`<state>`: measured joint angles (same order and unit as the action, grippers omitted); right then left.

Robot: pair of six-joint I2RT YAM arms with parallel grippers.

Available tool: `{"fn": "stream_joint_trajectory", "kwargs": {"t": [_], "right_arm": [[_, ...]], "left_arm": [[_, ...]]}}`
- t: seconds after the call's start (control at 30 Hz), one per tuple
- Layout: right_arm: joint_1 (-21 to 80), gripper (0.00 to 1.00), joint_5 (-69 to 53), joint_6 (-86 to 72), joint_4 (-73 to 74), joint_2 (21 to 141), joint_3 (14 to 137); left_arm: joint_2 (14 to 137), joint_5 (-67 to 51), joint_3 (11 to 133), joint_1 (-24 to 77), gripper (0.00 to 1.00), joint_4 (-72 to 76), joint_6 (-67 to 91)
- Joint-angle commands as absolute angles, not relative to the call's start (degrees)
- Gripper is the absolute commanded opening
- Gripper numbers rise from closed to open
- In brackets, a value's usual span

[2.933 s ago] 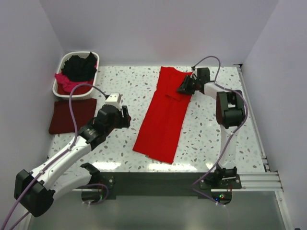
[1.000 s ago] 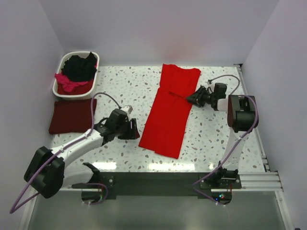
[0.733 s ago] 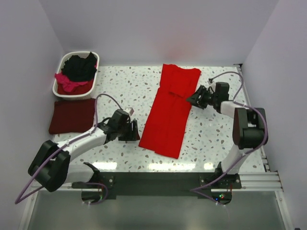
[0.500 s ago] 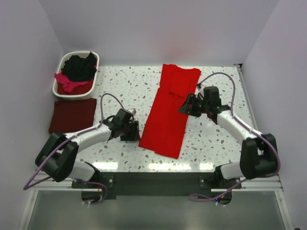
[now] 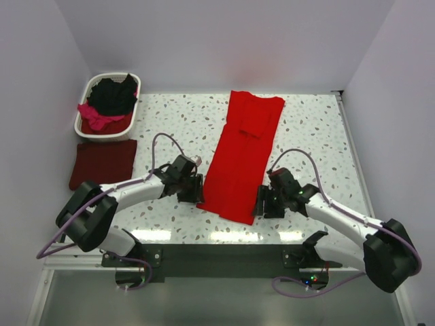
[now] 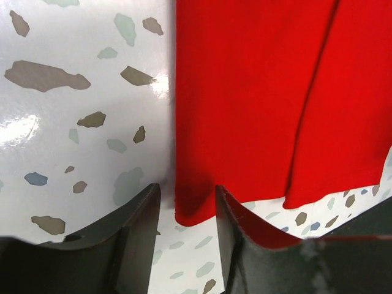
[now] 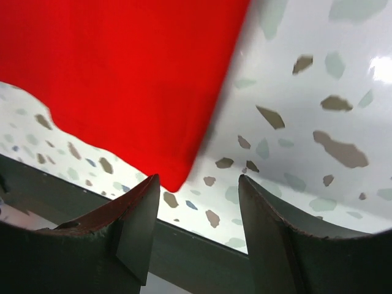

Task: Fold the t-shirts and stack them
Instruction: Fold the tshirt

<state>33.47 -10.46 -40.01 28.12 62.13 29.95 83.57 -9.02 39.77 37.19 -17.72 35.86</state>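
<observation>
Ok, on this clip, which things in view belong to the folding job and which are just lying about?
Part of the job:
red t-shirt, laid out lengthwise mid-table
maroon t-shirt, folded, at the left
black shirt and pink shirt, heaped in the basket

Just there:
white laundry basket, only holding shirts
speckled table

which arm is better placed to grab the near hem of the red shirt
Left, probably: the near corner of the red shirt lies squarely in the gap of the open left claw. The right claw is open too, but its corner only reaches the edge of the gap.
</observation>
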Motion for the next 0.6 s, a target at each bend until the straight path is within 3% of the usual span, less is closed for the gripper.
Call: {"fn": "stream_joint_trajectory", "kwargs": {"t": [0.0,0.27,0.57], "right_arm": [[36.72,0.58,-10.99,-46.14,23.30,64.33,28.56],[37.62,0.52,-12.92,-50.01,16.97,69.08,25.84],[37.71,0.45,-12.31,-50.36,21.35,69.44,24.26]], "left_arm": [[84.64,-9.58,40.08,37.71,0.44,-17.49,36.48],[85.52,-9.67,38.94,38.14,0.28,-17.14,36.47],[84.82,-9.58,37.62,38.14,0.13,-16.79,36.91]]}}
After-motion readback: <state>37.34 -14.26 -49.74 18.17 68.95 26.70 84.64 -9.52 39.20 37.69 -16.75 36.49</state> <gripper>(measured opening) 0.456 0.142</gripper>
